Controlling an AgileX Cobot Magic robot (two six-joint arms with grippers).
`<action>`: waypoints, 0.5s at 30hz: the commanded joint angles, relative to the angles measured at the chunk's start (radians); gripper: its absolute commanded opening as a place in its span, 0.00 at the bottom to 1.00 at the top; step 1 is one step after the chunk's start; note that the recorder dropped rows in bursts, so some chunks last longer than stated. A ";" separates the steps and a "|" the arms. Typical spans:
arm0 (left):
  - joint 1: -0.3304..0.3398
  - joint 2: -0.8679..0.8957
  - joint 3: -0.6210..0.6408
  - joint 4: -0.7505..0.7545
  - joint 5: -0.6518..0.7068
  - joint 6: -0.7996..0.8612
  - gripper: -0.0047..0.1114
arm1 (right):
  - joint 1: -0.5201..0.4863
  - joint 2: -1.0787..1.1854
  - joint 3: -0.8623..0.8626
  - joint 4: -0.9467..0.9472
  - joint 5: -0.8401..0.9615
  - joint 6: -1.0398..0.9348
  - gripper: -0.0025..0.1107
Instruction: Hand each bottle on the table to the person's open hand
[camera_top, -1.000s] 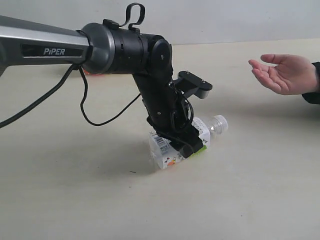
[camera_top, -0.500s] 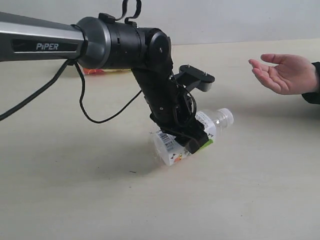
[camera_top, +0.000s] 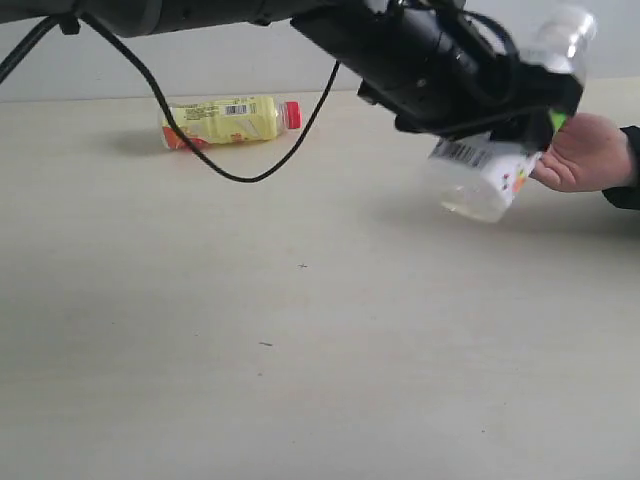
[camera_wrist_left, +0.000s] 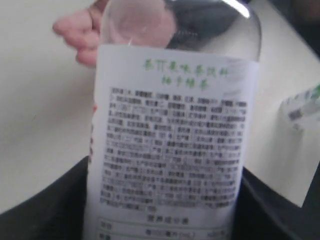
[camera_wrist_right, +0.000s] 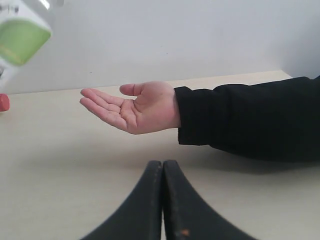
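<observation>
Table (camera_top: 300, 380): pale beige, with a few tiny dark specks (camera_top: 265, 344) in the front half.
Right gripper (camera_wrist_right: 162, 200): well above the table and pointing at the person's hand. The two dark fingers are pressed together along their whole length, with nothing between them.
Left arm: reaches across from the left to the right side of the scene, with a black cable (camera_top: 230, 175) hanging below it.
Left gripper (camera_top: 530, 105): clamped around a bottle at mid-body. The wrist view shows dark fingers hard against both sides of the label.
Bottle (camera_top: 490, 165): clear plastic with a white label of fine print and a barcode. It is off the table and tilted, with the clear cap (camera_top: 570, 30) high and the base low.
Bottle vs hand: from the front, the label's lower edge overlaps the fingers. The right wrist view shows it above the fingertips, clear of the palm.
Hand (camera_top: 580, 155): open, palm up, fingers slightly curled, held above the table at the right edge, with a black sleeve (camera_wrist_right: 245, 120) behind it.
Yellow bottle (camera_top: 225, 120): lies on its side at the far left of the table, red cap (camera_top: 291, 113) pointing right, well apart from the arm and hand.
</observation>
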 joint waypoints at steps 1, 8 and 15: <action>-0.028 -0.013 -0.085 -0.020 -0.110 -0.097 0.06 | 0.003 -0.005 0.005 -0.001 -0.007 -0.003 0.02; -0.052 0.062 -0.202 -0.019 -0.201 -0.129 0.06 | 0.003 -0.005 0.005 -0.001 -0.007 -0.003 0.02; -0.052 0.247 -0.396 -0.093 -0.271 -0.210 0.06 | 0.003 -0.005 0.005 -0.001 -0.007 -0.003 0.02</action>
